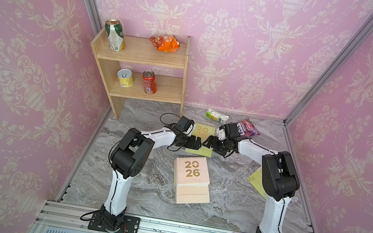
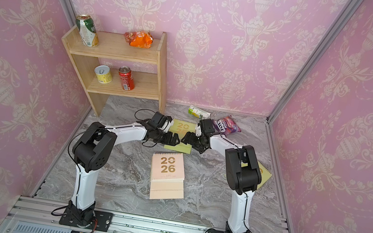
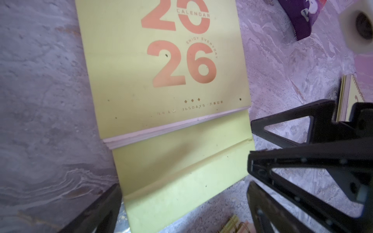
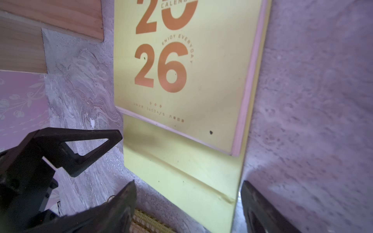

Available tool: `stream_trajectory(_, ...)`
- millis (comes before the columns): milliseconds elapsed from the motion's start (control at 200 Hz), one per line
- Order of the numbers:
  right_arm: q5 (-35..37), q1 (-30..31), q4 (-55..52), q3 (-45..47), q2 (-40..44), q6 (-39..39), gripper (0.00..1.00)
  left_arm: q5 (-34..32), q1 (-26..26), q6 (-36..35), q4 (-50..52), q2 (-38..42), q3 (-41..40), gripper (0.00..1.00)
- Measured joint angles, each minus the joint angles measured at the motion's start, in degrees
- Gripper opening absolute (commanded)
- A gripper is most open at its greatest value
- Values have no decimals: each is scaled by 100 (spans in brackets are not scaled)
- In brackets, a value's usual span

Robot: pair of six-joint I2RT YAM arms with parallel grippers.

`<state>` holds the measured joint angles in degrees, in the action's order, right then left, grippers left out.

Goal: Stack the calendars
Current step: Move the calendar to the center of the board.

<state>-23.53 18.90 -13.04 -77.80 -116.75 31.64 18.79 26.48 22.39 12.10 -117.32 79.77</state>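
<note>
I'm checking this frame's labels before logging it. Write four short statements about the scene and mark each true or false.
1. The left gripper and the right gripper are both over the yellow-green calendar at the back. True.
2. The red can stands on the lower board of the shelf. True.
3. The peach-pink calendar lies on the shelf. False: it lies on the table, nearer the arm bases.
4. The left gripper is shut on the purple snack packet. False: it is open and empty, and the packet lies on the table at the back.
</note>
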Motion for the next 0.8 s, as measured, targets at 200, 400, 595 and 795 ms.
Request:
stream_trajectory(200, 98, -192, -133, -9, 52, -35, 82, -2, -164, -26, 46, 0, 286, 98)
stream_trajectory(400, 103, -238, -321, -236, 50, -120, 82, 4, -323, -52, 129, -28, 656, 98)
stream_trajectory(595, 103, -238, -354, -542, -61, -164, 82, 50, -356, -61, 129, -256, 874, 97)
stream_trajectory(795, 101, -236, -448, -643, -269, -168, 82, 122, -378, -61, 177, -540, 970, 97)
